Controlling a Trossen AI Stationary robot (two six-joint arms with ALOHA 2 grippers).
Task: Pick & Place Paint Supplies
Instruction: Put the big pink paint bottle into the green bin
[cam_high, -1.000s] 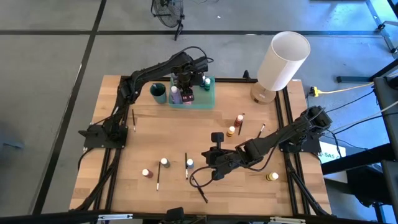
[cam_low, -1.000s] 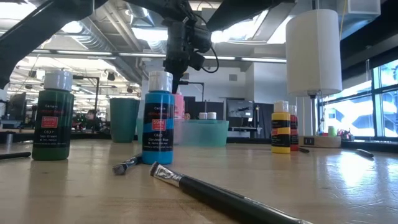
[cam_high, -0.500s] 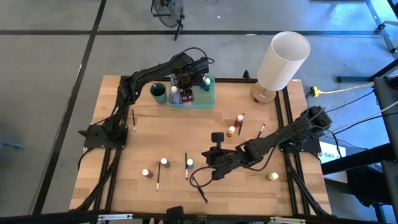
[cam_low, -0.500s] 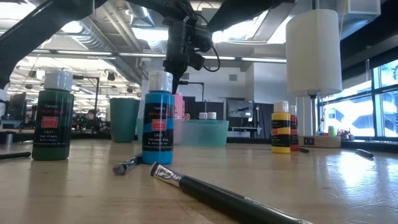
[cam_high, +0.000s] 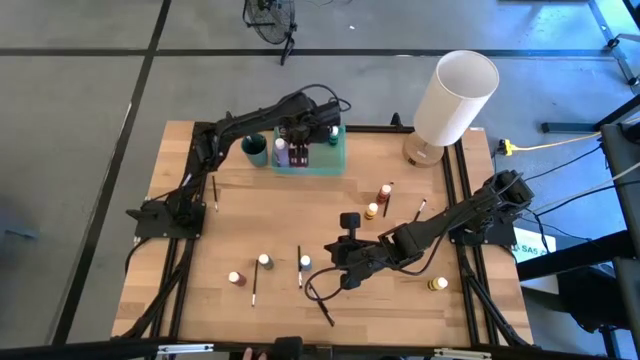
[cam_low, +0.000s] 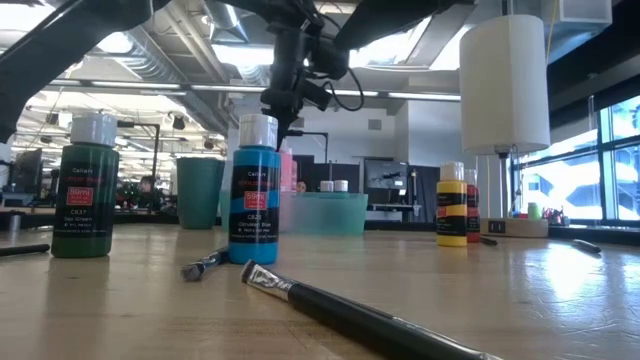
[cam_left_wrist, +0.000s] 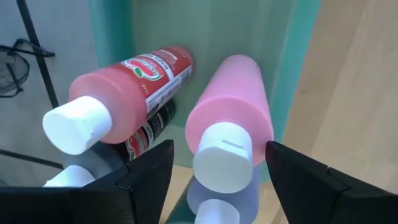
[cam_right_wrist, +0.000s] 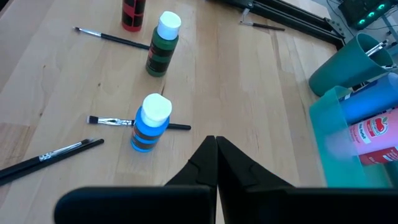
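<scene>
Paint bottles with white caps are split between the translucent green tray (cam_high: 338, 160) at about twelve o'clock on the table (cam_high: 250, 230) and the open wood nearer six. In the tray, the left wrist view shows a pale pink bottle (cam_left_wrist: 230, 124) upright beside a red-pink bottle (cam_left_wrist: 127, 81) that tilts away from it. The left gripper (cam_high: 303, 133) hangs right over them, its fingers (cam_left_wrist: 146, 177) spread wide on either side of the pink bottle's cap and touching nothing. A teal cup (cam_high: 255, 149) stands just beside the tray toward nine o'clock.

On the wood, a blue bottle (cam_right_wrist: 149, 124) stands upright touching a thin dark paintbrush (cam_right_wrist: 112, 121), with a green bottle (cam_right_wrist: 161, 46) near it and two more brushes (cam_right_wrist: 50, 154) lying close by. A yellow bottle (cam_high: 437, 285) sits toward four o'clock; what look like red and orange bottles (cam_high: 378, 200) stand near centre, though they are small there. The right gripper (cam_high: 346, 278) hangs well above the table near centre, fingers (cam_right_wrist: 211, 165) pressed together, empty. A white lamp (cam_high: 455, 97) stands at two o'clock.
</scene>
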